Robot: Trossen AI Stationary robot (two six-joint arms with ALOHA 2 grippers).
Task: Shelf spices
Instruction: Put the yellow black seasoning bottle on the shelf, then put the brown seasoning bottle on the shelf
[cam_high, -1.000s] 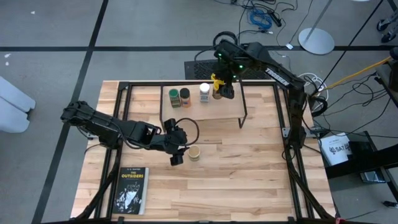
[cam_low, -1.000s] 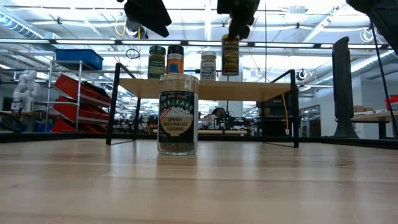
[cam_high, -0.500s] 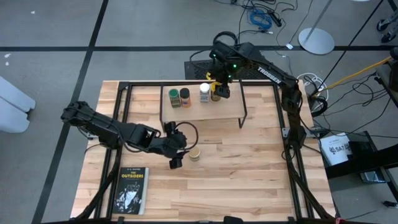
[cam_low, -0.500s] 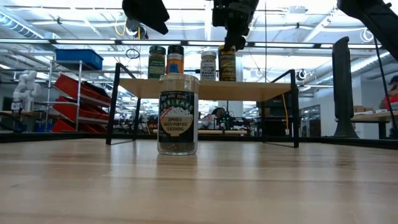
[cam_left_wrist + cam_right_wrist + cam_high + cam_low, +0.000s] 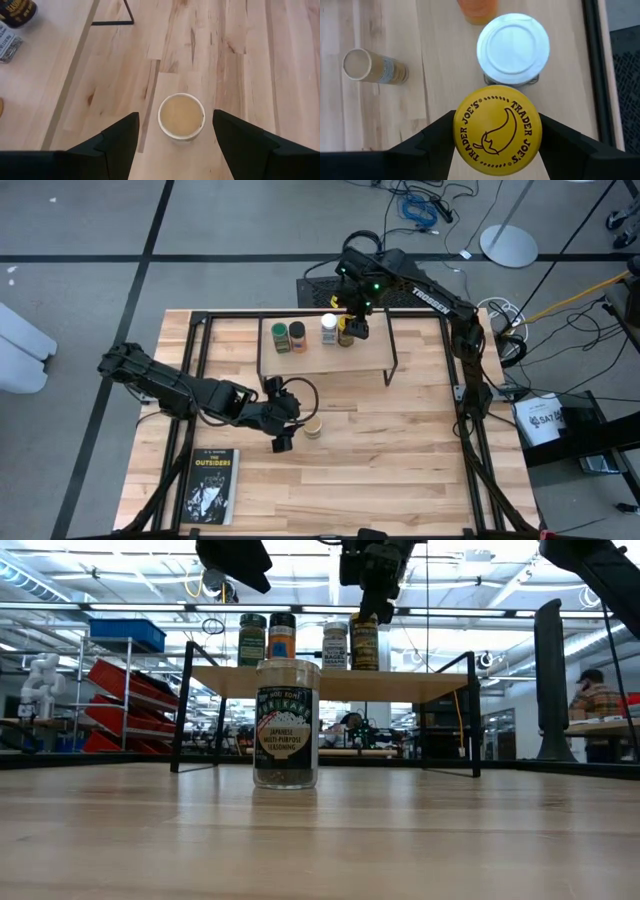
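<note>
The shelf (image 5: 330,358) stands at the table's far middle on thin black legs. On its plank stand a green-lidded jar (image 5: 279,332), a black-lidded orange jar (image 5: 297,332), a white-lidded jar (image 5: 513,47) and, right of it, a yellow-lidded jar (image 5: 497,131). My right gripper (image 5: 348,328) is above the yellow-lidded jar, shut on it. A tan-lidded jar (image 5: 181,116) stands upright on the table nearer the front. My left gripper (image 5: 176,117) hovers open over it, one finger on either side, touching nothing. My right gripper pinches the yellow lid by its rim (image 5: 457,135) between its two fingers, one on each opposite side. The fingers come steeply from above, pointing down. The jar (image 5: 365,640) stands upright with its base on the shelf's plank (image 5: 330,683), close beside the white-lidded jar.
A book (image 5: 210,485) lies at the table's near left. Black rails (image 5: 200,370) frame the tabletop. The plank is bare to the right of the yellow-lidded jar (image 5: 375,345). In the low view a person (image 5: 597,700) shows in the room beyond, far right.
My right gripper has come down and a little toward the table's left with the yellow-lidded jar. The jar was lifted clear above the plank; now it stands on the shelf next to the white-lidded jar.
</note>
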